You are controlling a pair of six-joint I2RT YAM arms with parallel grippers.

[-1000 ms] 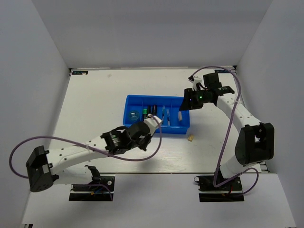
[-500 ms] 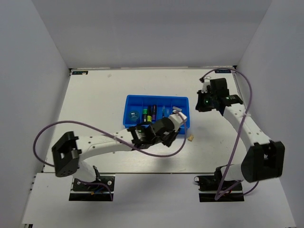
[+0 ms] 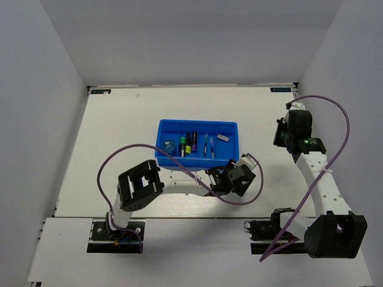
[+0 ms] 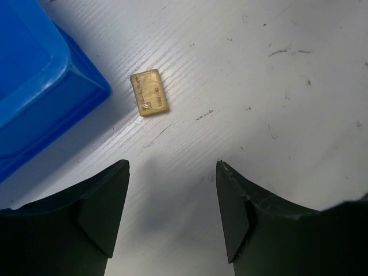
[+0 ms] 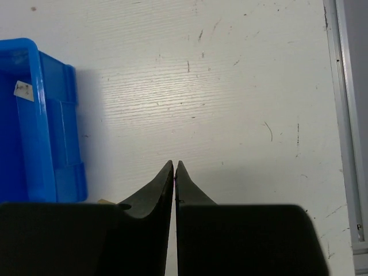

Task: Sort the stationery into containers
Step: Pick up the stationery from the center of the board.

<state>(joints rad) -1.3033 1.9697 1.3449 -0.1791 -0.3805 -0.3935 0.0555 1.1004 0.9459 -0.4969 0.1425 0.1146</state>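
Left gripper (image 4: 172,169) open, empty — beige eraser (image 4: 149,92) at its 11 o'clock, just beside a corner of the blue tray (image 4: 40,92). Right gripper (image 5: 174,168) pinched closed on nothing — tray at 9 o'clock.

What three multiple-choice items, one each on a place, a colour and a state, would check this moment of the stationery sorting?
1. Where does the beige eraser lie relative to the tray?
A. inside it
B. on the table just off its corner
C. far from it, at the back edge
2. What colour is the tray?
A. blue
B. red
C. green
3. How does the right gripper stand?
A. wide open
B. shut on the eraser
C. shut, empty

1 B: the left wrist view shows it on bare table beside the corner.
2 A: its walls are bright blue.
3 C: its jaws meet with nothing between.
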